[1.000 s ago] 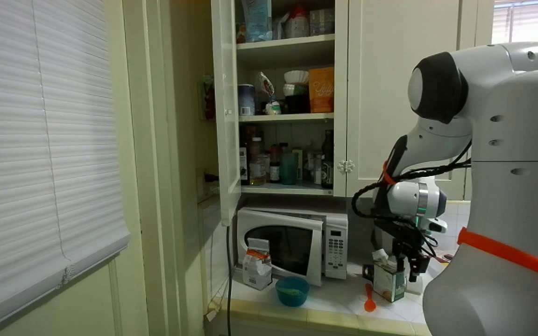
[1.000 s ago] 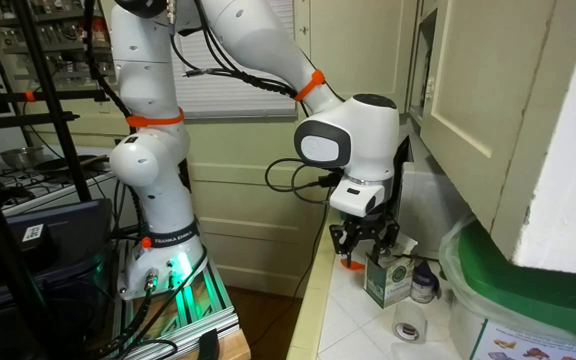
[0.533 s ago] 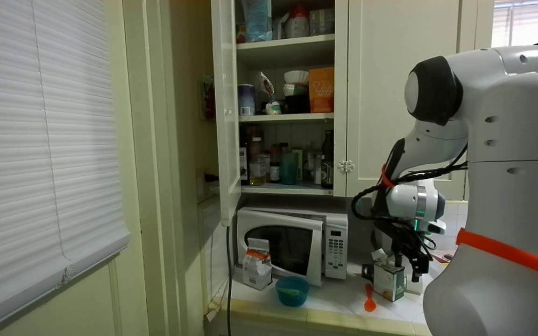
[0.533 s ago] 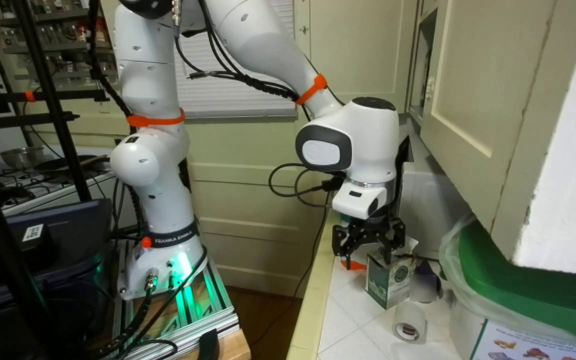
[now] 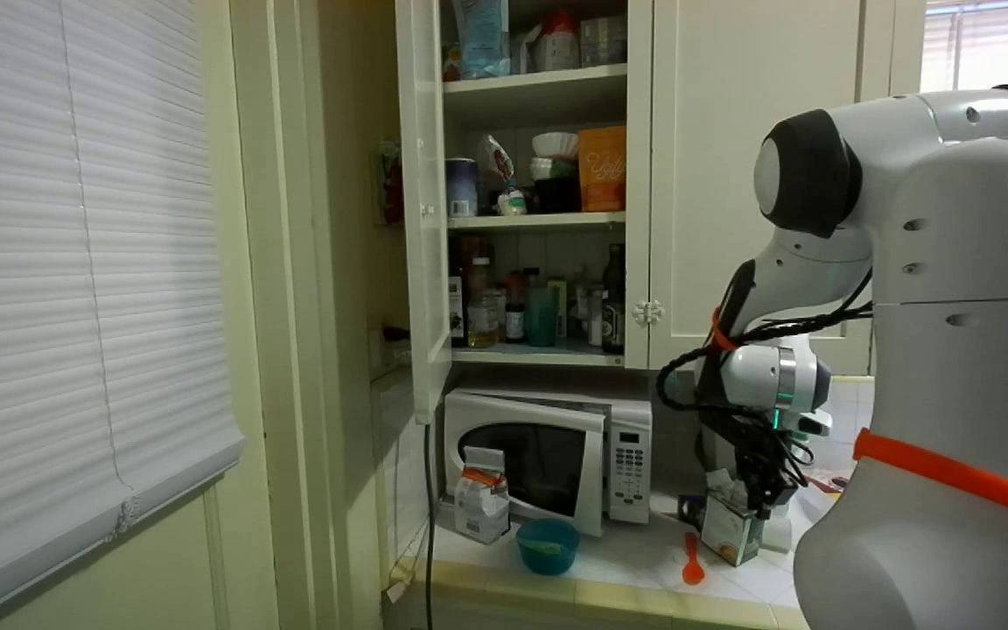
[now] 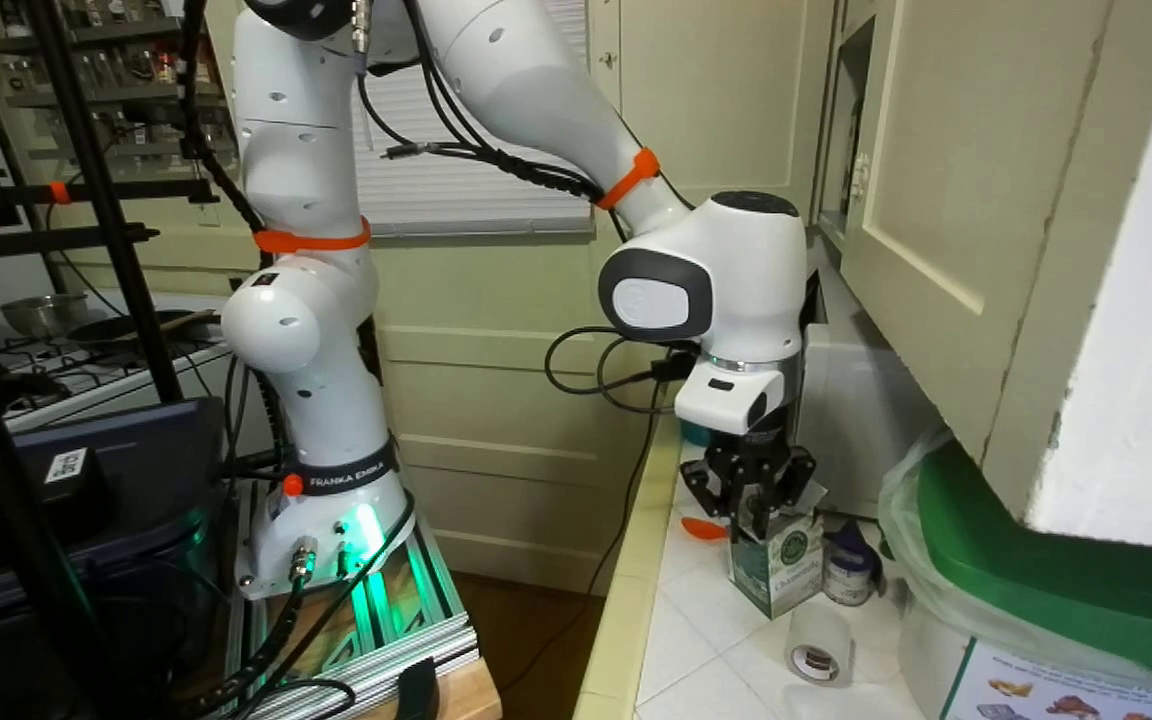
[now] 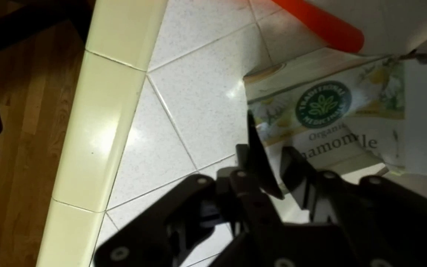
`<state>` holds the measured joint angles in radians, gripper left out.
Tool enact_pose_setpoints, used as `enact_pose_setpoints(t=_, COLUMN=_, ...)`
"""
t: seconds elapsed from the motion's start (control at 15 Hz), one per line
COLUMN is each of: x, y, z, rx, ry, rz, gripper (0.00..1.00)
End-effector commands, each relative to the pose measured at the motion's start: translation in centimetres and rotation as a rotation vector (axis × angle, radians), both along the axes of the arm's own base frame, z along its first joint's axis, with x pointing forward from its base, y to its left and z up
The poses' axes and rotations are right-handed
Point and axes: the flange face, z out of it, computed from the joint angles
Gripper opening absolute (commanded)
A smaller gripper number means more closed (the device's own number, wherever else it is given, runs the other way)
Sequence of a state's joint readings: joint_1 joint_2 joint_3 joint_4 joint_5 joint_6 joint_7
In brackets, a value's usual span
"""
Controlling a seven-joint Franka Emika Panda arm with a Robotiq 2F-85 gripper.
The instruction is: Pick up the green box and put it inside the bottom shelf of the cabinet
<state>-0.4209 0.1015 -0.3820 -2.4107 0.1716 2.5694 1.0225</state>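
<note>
Jaws: part open; the gripper [image 6: 750, 522] has its two fingers drawn close together at the upper edge of the green box [image 6: 778, 568], on the side towards the counter's outer rim. How firm that hold is, cannot tell.
Green box: upright on the tiled counter [image 6: 691, 650], printed side panel showing in the wrist view, a pale flap [image 6: 812, 497] raised at its top.
Just beside it: a purple-and-white jar [image 6: 848, 575] and, nearer the camera in that exterior view, a pale roll [image 6: 816, 645].
Spoon side: an orange spoon [image 5: 692, 562] lies near the green box, apart from it.
Bin side: a green-lidded bin [image 6: 1036, 580] stands farther off, past the pale roll.
Microwave end: a white microwave [image 5: 631, 472], door ajar; before it a white bag [image 5: 480, 507] and a teal bowl [image 5: 548, 551].
Bottom shelf [image 5: 539, 354]: above the white microwave, well apart from the green box; bottles and jars stand along it in the way, among them a teal cup [image 5: 542, 317] and a dark bottle [image 5: 613, 302].
Cabinet doors: the left-hand door [image 5: 427, 219] in that exterior view is swung out beside the shelves; the right-hand door [image 5: 758, 175] is closed.
</note>
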Motion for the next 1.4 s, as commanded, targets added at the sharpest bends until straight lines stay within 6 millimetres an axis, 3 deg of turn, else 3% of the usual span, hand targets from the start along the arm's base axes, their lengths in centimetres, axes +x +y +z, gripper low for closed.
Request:
enact_pose_setpoints(t=0.0, x=0.4, y=-0.1, z=-0.7, rx=-0.008, ry=-0.007, rz=-0.024, gripper=0.01)
enact_pose_setpoints(t=0.07, x=0.5, y=-0.1, z=-0.7, rx=-0.007, ry=-0.007, rz=-0.025, gripper=0.00)
enact_pose_setpoints(t=0.13, x=0.5, y=0.0, z=-0.7, rx=-0.003, ry=-0.008, rz=-0.026, gripper=0.34)
enact_pose_setpoints(t=0.27, x=0.4, y=0.1, z=-0.5, rx=-0.001, ry=-0.015, rz=-0.029, gripper=0.30)
enact_pose_setpoints(t=0.4, x=0.1, y=0.2, z=-0.2, rx=0.000, ry=-0.023, rz=-0.030, gripper=0.43)
enact_pose_setpoints(t=0.47, x=0.1, y=0.3, z=-0.2, rx=0.003, ry=-0.023, rz=-0.030, gripper=0.11)
enact_pose_setpoints(t=0.67, x=0.1, y=0.1, z=-0.4, rx=0.006, ry=-0.016, rz=-0.034, gripper=0.02)
enact_pose_setpoints(t=1.13, x=0.3, y=0.5, z=-0.3, rx=0.009, ry=-0.023, rz=-0.019, gripper=0.00)
enact_pose_setpoints(t=1.33, x=-0.9, y=2.4, z=1.1, rx=-0.021, ry=-0.036, rz=0.058, gripper=0.00)
